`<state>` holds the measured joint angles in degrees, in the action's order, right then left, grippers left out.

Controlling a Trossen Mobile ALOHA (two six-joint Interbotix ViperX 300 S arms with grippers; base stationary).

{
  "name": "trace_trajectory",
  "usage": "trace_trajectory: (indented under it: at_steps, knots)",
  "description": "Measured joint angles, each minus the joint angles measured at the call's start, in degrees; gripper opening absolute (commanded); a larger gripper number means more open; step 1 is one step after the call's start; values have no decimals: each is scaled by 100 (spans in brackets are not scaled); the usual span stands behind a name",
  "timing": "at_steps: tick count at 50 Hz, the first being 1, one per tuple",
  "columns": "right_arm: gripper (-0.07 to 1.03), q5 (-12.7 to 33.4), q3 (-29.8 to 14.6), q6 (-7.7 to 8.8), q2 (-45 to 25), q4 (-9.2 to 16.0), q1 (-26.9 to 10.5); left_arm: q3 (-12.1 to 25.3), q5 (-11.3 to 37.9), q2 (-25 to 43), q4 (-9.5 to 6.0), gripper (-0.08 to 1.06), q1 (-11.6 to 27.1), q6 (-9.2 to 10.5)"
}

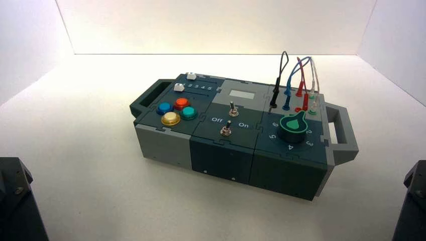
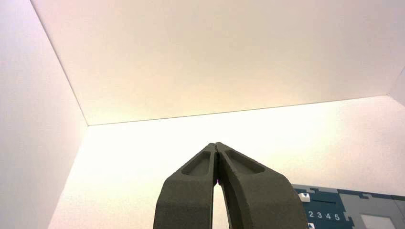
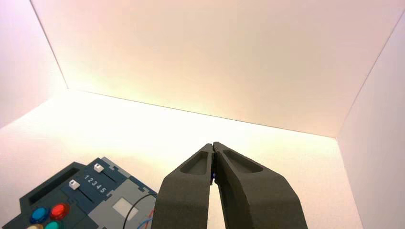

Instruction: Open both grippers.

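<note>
My left gripper is shut, its two dark fingertips touching, and it holds nothing. It hangs in the air to the left of the box. My right gripper is shut too, tips touching, empty, in the air to the right of the box. In the high view only the dark bases of the left arm and the right arm show at the bottom corners, both well clear of the box.
The box stands turned on the white table, with a handle at each end. It bears four coloured buttons, two white sliders, two toggle switches, a green knob and several wires. White walls enclose the table.
</note>
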<state>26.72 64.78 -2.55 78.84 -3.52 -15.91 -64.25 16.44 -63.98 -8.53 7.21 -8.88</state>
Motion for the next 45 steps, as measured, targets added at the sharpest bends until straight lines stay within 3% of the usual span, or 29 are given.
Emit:
trace_trajectory:
  at_steps: [24, 26, 29, 32, 34, 35, 36, 37, 39, 41, 43, 45]
  knots:
    - [-1, 0, 0, 9, -18, 9, 0, 0, 9, 0, 9, -3, 0, -9]
    - [3, 0, 0, 0, -35, 9, 0, 0, 9, 0, 9, -3, 0, 0]
    - [24, 0, 0, 0, -62, 18, 0, 0, 9, -9, 9, 0, 0, -9]
    - [64, -9, 0, 0, -88, 26, 0, 0, 9, -9, 18, 15, 9, -35]
    - [84, -26, 0, 0, -123, 26, 0, 0, -9, -26, 9, 30, 9, -79]
    - [96, -35, 0, 0, -123, 26, 0, 0, 0, -26, 18, 41, 0, -79]
    - [101, -35, 0, -9, -185, 35, 0, 0, -18, -62, 9, 53, 9, -105]
    - [99, -35, 0, -9, -193, 35, 0, 0, -26, -62, 9, 59, 9, -114]
    - [98, -44, 0, -44, -325, 35, 0, 0, -53, -97, 18, 90, 9, -123]
    - [100, -53, 0, -44, -439, 44, 0, 0, -88, -114, 9, 105, 0, -132]
    - [99, -53, 0, -35, -563, 44, 0, 0, -114, -114, 18, 99, 0, -141]
    - [99, -62, 0, -9, -668, 44, 0, -9, -141, -123, 18, 102, 9, -141]
